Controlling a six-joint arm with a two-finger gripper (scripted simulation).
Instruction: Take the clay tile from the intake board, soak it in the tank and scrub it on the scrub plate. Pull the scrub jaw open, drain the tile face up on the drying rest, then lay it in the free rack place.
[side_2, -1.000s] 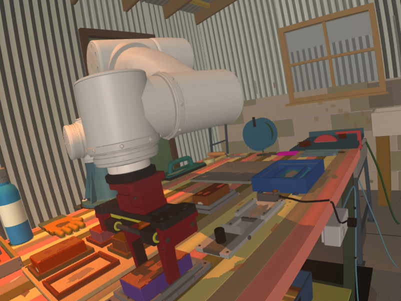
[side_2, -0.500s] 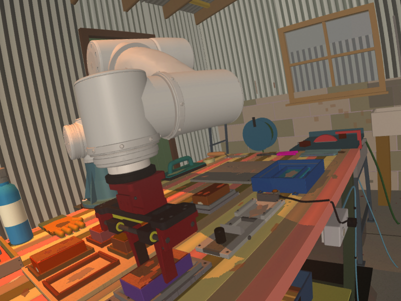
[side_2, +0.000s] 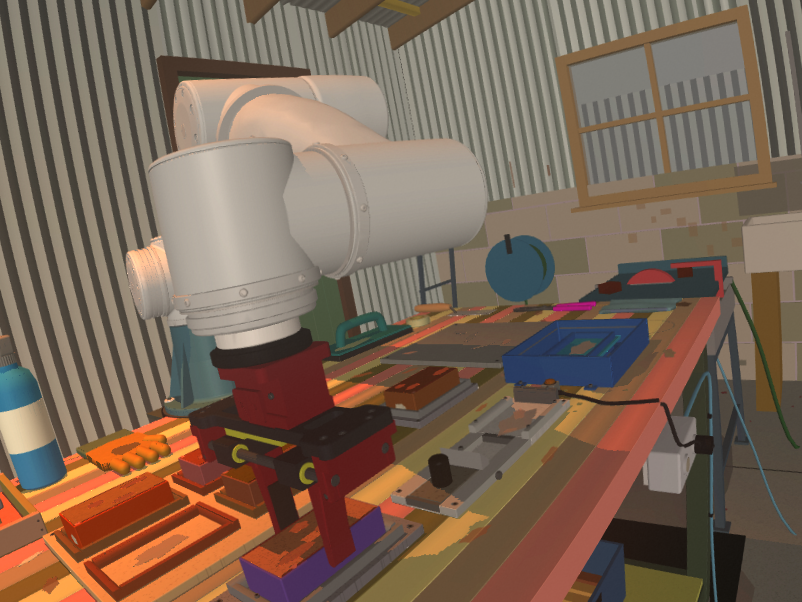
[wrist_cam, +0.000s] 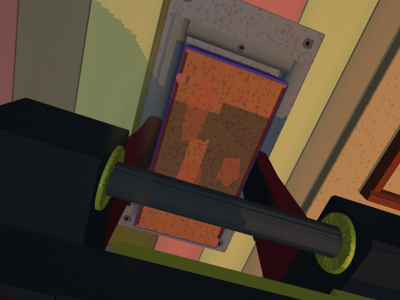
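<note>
The clay tile (side_2: 304,551) (wrist_cam: 210,145) is partly hidden by my fingers and, in the wrist camera, by the gripper's cross rod. It is an orange-brown slab with purple sides. It lies flat on the grey intake board (side_2: 363,570) (wrist_cam: 239,35) at the near end of the bench. Further along stand the scrub plate (side_2: 486,447) with its black jaw knob (side_2: 440,470) and the blue tank (side_2: 576,350). The rack (side_2: 142,531) lies to the left, with three tiles in place and one empty frame. My gripper (side_2: 308,518) (wrist_cam: 206,171) reaches straight down over the tile and is closed on its long sides.
Behind the work are a corrugated wall and a window. A grey slab (side_2: 453,353) and a second tile on a rest (side_2: 421,389) lie mid-bench. An orange glove (side_2: 126,450) and a blue bottle (side_2: 26,428) sit at the left. The bench's front edge runs close by the board.
</note>
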